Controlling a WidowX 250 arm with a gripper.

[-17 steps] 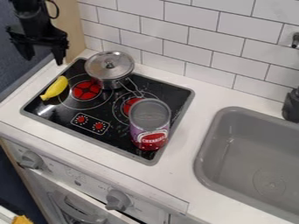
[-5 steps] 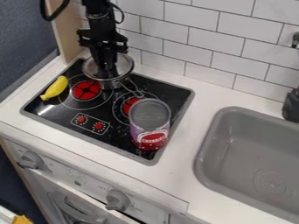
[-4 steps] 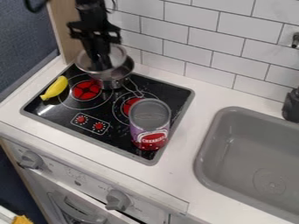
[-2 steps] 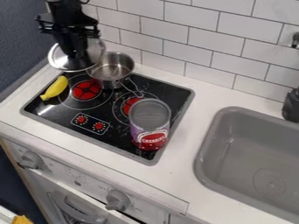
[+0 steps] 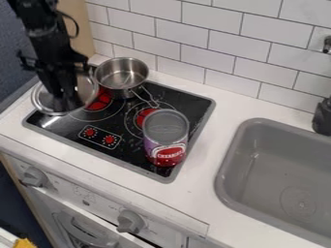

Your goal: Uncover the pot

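Note:
The black gripper (image 5: 63,99) hangs at the upper left, over the left part of the stove, shut on the lid. Its fingers meet at the middle of the lid, where the knob is hidden. The round metal lid (image 5: 86,95) with a shiny rim is off to the left of the pot and lower in the view. The silver pot (image 5: 121,76) stands uncovered at the back of the stove, its inside showing and its handle pointing down to the right.
A can with a red label (image 5: 167,138) stands on the front right of the black stove top (image 5: 132,150). To the right is a grey sink (image 5: 226,167) set in the white counter (image 5: 84,167). A tiled wall (image 5: 213,41) rises behind.
The gripper came in over the pot from the left, took hold of the lid, and carried it off leftward and then down in the view. The lid now covers the yellow banana seen before.

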